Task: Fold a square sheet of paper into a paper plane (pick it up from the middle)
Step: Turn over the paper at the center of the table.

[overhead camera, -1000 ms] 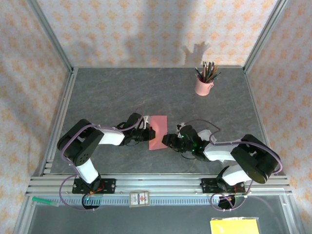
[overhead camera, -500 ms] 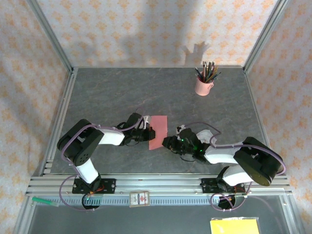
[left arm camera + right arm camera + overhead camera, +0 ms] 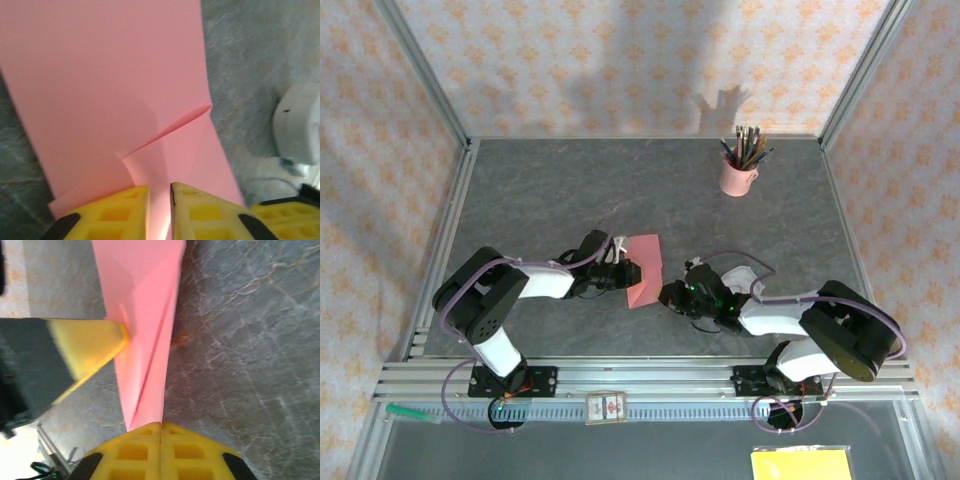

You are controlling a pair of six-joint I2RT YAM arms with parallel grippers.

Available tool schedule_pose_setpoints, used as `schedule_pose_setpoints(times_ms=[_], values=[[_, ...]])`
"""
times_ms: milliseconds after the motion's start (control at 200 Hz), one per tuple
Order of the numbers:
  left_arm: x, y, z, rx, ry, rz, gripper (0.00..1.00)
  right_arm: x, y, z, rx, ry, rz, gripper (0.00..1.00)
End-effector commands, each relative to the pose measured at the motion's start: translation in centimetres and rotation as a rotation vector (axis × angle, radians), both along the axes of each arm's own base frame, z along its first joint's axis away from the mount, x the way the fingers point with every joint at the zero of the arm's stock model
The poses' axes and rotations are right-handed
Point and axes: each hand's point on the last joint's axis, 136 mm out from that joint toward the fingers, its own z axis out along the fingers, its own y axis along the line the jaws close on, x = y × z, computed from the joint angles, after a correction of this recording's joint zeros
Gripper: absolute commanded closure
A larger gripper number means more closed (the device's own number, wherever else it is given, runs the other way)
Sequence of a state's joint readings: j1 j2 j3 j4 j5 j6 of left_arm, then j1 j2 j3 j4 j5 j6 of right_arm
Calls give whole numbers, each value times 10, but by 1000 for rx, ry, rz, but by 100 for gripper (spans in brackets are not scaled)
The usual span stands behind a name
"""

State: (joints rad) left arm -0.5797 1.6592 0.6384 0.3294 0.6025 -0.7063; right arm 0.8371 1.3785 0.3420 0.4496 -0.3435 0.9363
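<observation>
Sheet (image 3: 644, 262): pink, on the desk (image 3: 570, 190) toward the near edge, about midway between left and right edges, lying between the two grippers. Part folded. In the left wrist view a slanted crease crosses it and one flap curls up off the lower layer.

Right gripper (image 3: 160, 426): clenched, pads meeting, with the sheet's narrow near end pinched between them. The paper rises from that pinch as a tapering wedge with a long crease down it.

Left gripper (image 3: 160, 189): jaws a little apart, sheet edge sitting in the narrow gap. Looks released rather than clamped. One of its pads touches the sheet's left side in the right wrist view.

Step in hand, as I judge it: forming and setting a fold, right side anchoring while the left re-grips.
- Hold the right pinch firm so the paper cannot slide on the smooth stone-pattern top.
- Left should line the loose flap's edge up with the centre crease before pressing. A skewed fold here would carry through to the nose.
- Press flat along the crease and do not tug. Thin paper tears or buckles at a pinched corner.
- Do not free both sides at once, since the curled flap could spring open.

Containers: pink cup (image 3: 736, 178) near the far right corner, well apart from the sheet, upright, holding a fanned bunch of pencils (image 3: 745, 145).
</observation>
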Motion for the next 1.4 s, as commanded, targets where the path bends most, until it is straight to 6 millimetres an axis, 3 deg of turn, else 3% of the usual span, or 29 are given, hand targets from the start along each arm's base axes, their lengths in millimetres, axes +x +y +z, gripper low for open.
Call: schedule_pose_setpoints(times_ms=[0, 180, 360, 485, 616, 731, 961, 1286, 1396], values=[[19, -17, 57, -135, -72, 10, 73, 13, -3, 12, -91, -80, 23, 100], [35, -5, 103, -182, -146, 53, 66, 30, -24, 36, -310, -154, 139, 100], [44, 39, 115, -161, -168, 164, 66, 39, -48, 70, -643, -232, 291, 100], [45, 71, 110, -131, -173, 250, 66, 32, -38, 77, -751, -262, 381, 100], [40, 90, 102, -93, -166, 296, 66, 20, -10, 70, -759, -277, 460, 100], [34, 95, 93, -63, -149, 302, 66, 12, 4, 58, -737, -263, 493, 100], [28, 97, 83, -50, -129, 302, 66, 8, -11, 36, -819, -218, 512, 100], [27, 95, 74, -53, -91, 302, 66, -22, 20, 37, -578, -264, 672, 100], [29, 84, 80, -100, -80, 289, 67, -29, 23, 36, -521, -294, 698, 98]])
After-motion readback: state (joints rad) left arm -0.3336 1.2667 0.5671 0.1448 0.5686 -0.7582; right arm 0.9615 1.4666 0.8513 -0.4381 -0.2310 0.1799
